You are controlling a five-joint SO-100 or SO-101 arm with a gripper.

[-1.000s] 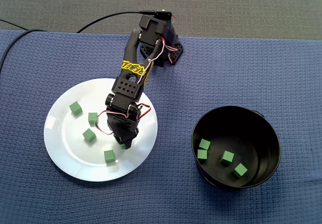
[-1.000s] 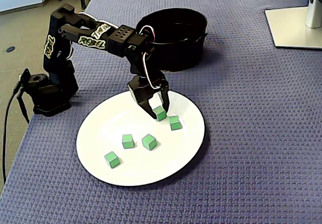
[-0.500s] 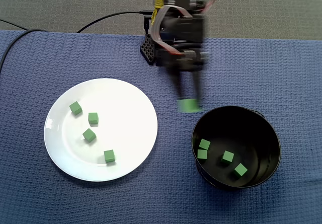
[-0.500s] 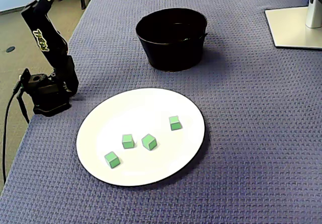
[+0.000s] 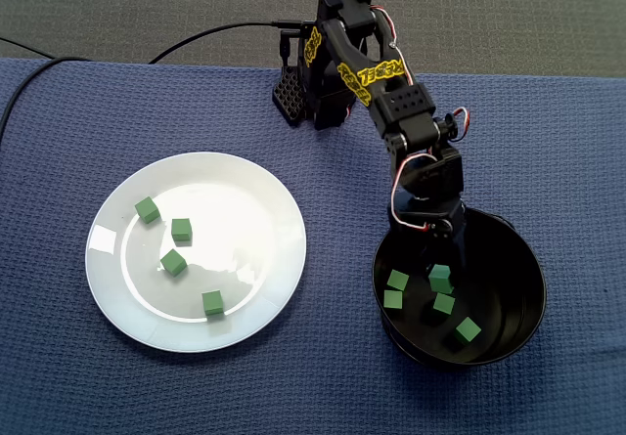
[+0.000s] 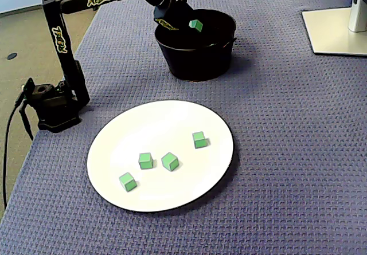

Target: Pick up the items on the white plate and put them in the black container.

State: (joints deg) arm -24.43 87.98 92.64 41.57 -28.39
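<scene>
The white plate (image 5: 249,200) (image 6: 166,120) lies to the left in one fixed view and near the front in the other. It holds several green cubes, such as one (image 5: 173,262) and another (image 6: 199,139). The black container (image 5: 526,259) (image 6: 198,60) holds several more cubes (image 5: 468,330). My gripper (image 5: 437,262) (image 6: 191,24) reaches over the container's opening. A green cube (image 5: 440,273) (image 6: 196,25) sits at its tips above the container floor, and the gripper looks shut on it. The black fingers blend into the dark container.
The arm's base (image 5: 313,98) (image 6: 51,103) stands at the cloth's edge with a cable (image 5: 196,39) trailing off. A white monitor foot (image 6: 335,28) sits at the far right. Blue textured cloth covers the table.
The gripper took one cube off the plate, lifted away and swung across to the container. It now hangs over the opening with that cube. The other cubes on the plate have not moved.
</scene>
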